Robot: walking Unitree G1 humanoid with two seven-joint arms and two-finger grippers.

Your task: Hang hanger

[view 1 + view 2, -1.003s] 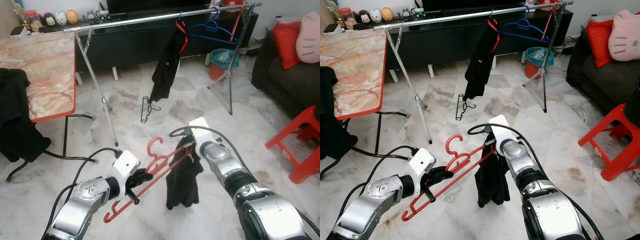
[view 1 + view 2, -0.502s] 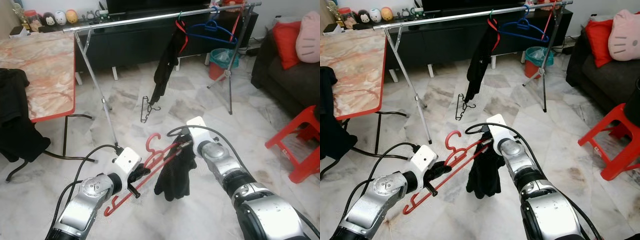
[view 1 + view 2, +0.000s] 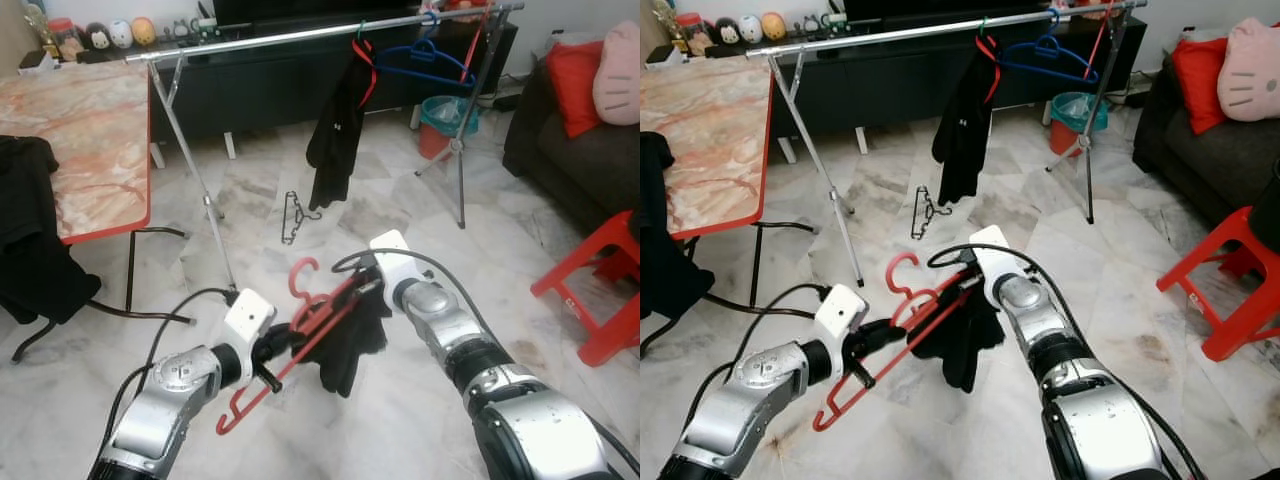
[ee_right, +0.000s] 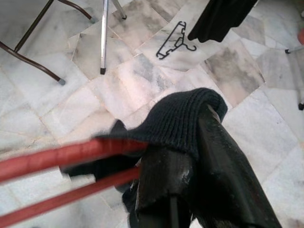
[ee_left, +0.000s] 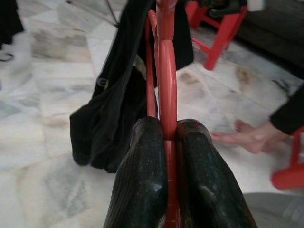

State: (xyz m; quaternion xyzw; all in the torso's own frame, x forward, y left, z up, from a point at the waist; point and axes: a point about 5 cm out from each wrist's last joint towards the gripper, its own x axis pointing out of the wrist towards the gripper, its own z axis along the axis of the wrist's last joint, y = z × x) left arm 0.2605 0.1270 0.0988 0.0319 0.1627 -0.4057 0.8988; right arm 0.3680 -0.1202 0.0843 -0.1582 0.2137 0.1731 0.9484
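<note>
Both grippers are working one red hanger [image 3: 300,330], held low over the marble floor [image 3: 560,360], well short of the rail [image 3: 300,37].

Left gripper [image 3: 268,357] is clenched on the hanger's shoulder arm; in the left wrist view its fingers [image 5: 142,175] are pinching the red plastic tight. Right gripper [image 3: 368,288] is closed over a dark knit garment [image 3: 350,335] at the hanger's upper end, cloth wrapped over one finger.

Handling, my read: hanger is looking light and thin, probably flexing under side load; garment is soft and floppy, sagging off the bar and likely to slide off if the hanger tips. Better hold is near the hook neck, keeping the hook [image 3: 300,272] free.

Room: open floor ahead. Rail already carrying a black garment [image 3: 335,130] and a blue hanger [image 3: 420,60]; bare rail to their left is looking like the easiest slot. Watch the stand's legs [image 3: 200,190], the black hanger on the floor [image 3: 292,215], the table edge [image 3: 110,230] on the left and the red stool [image 3: 600,290] on the right. A person's bare foot [image 5: 247,137] is showing nearby.
</note>
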